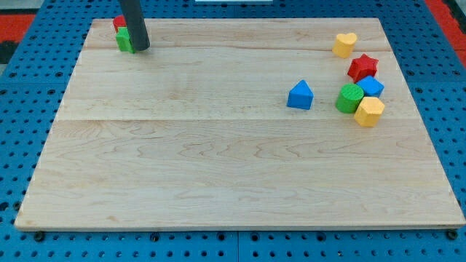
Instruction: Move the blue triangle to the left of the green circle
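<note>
Your blue triangle [300, 95] sits on the wooden surface [218, 160], right of centre in the view, resting flat with its peak up, a solid bright blue with a lighter top facet. Just to its right, with a small gap between them, stands the green circle [349, 97]. Against that circle you see a yellow hexagon [369, 111] below-right and a blue cube [371, 86] above-right, with a red star [362, 67] and a yellow heart [344, 44] farther toward the view's top. My tip [140, 49] is well apart, at the top-left corner, beside a green block [124, 40] and a red block [119, 23]. No pincer exists: nothing is held.
</note>
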You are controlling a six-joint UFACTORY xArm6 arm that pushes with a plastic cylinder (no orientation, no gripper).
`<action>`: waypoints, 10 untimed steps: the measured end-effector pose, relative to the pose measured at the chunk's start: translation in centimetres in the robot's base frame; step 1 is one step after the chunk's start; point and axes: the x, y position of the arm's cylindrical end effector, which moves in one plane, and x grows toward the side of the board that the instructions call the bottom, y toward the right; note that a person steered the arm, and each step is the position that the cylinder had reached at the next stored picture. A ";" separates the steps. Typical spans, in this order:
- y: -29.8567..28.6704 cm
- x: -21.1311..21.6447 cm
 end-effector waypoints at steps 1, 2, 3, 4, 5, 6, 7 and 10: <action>5.9 1.1; 16.5 4.5; 26.2 8.7; 29.6 12.6; 28.9 14.5; 33.0 18.1; 33.1 21.2; 22.4 17.2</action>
